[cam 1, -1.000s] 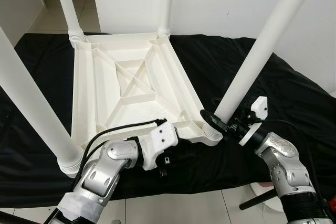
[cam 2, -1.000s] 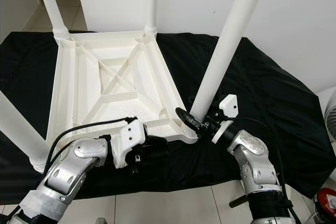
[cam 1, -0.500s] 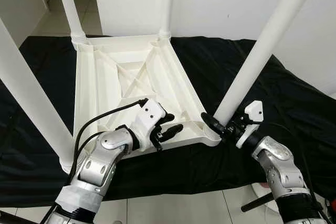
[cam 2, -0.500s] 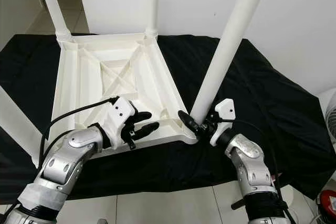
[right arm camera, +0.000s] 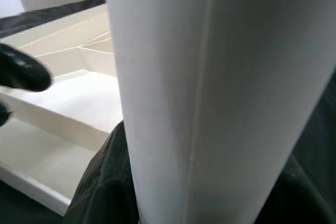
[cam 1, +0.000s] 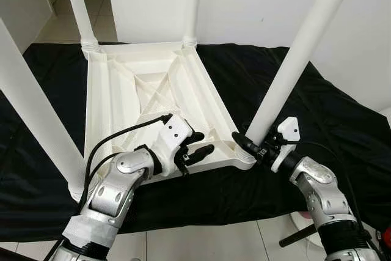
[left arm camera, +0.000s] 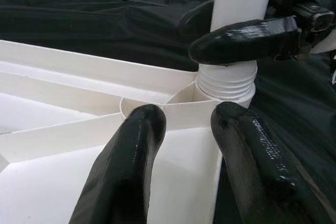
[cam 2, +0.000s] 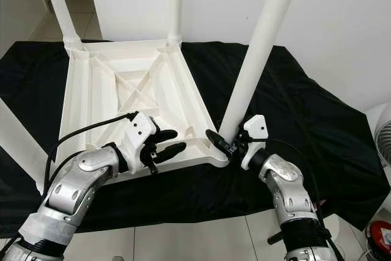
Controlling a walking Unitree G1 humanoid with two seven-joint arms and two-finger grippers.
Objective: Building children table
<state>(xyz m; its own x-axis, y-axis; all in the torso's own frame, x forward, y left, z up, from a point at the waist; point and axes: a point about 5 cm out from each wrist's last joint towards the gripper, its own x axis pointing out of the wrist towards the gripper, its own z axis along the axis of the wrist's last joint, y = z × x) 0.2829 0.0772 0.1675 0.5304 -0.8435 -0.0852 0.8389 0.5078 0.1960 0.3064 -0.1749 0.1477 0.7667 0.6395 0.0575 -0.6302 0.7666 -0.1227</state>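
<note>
Left gripper (cam 1: 197,145), now raised onto upturned tabletop (cam 1: 116,102), fingers parted, empty; right gripper (cam 1: 249,146) stays clamped on near-right leg (cam 1: 287,71) at its socket—leg seating continues.

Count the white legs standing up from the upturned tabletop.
4. One leg at the far left corner, one at the far right, one at the near left, and one at the near right, gripped near its base by the right gripper.

White plastic table (cam 1: 153,96) upside down, legs (cam 1: 293,65) upright
</note>
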